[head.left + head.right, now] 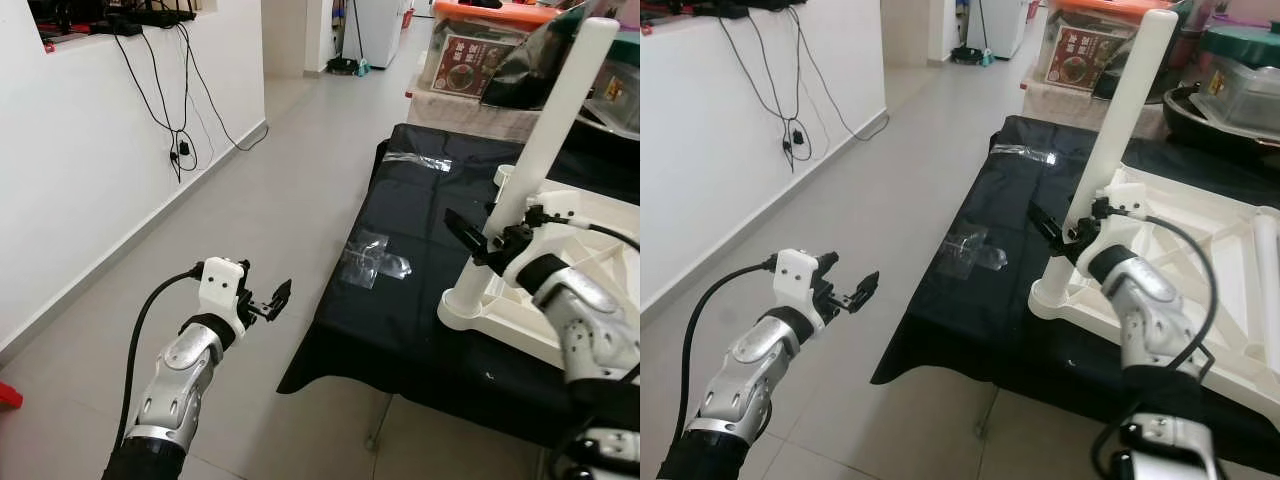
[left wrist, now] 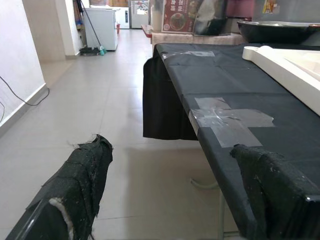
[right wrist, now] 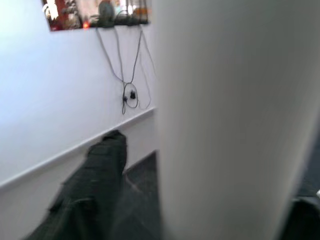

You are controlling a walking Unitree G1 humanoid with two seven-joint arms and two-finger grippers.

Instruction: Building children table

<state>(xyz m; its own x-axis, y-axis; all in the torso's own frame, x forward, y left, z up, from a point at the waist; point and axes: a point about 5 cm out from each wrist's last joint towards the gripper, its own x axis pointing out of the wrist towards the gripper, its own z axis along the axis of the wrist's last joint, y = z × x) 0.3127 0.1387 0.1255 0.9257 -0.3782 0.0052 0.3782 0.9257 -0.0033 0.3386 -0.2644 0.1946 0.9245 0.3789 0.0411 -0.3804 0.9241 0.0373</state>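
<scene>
Right claw (image 1: 1065, 238): open around the white leg (image 1: 1120, 130), standing in the upturned tabletop (image 1: 1200, 250) on the bench (image 1: 400, 200).
Left claw (image 1: 268, 302): hovering spread.
Risk: leg tilting, jamming its socket.

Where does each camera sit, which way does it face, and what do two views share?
Left eye view: head, looking down at the black cloth-covered table; both arms show.
Right eye view: same head; right end effector at the upright white plastic table leg.
Left wrist view: along open left end effector toward the table edge.
Right wrist view: close against the leg.
Shared: the clear tape patch shows in the eye and left wrist views.
</scene>
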